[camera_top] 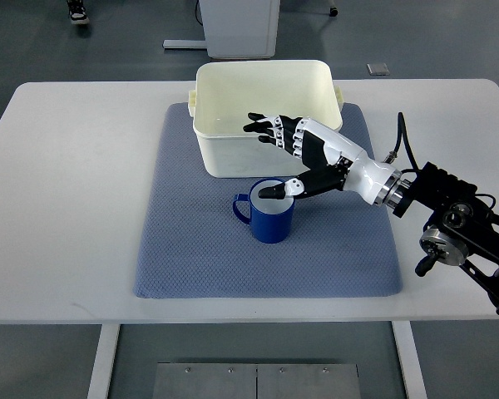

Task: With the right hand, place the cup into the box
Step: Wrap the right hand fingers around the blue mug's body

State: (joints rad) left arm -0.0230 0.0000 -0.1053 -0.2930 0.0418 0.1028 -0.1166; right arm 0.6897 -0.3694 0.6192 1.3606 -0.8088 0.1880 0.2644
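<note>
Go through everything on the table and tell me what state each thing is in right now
Cup: upright on the mat, handle to the picture's left, not lifted.
Box: open-topped, nothing visible inside, standing on the mat's far part.
Mat: lying flat on the table.
Right hand: open, fingers spread over the box's near wall, thumb at the cup's rim.
Table: white, carrying the mat.
</note>
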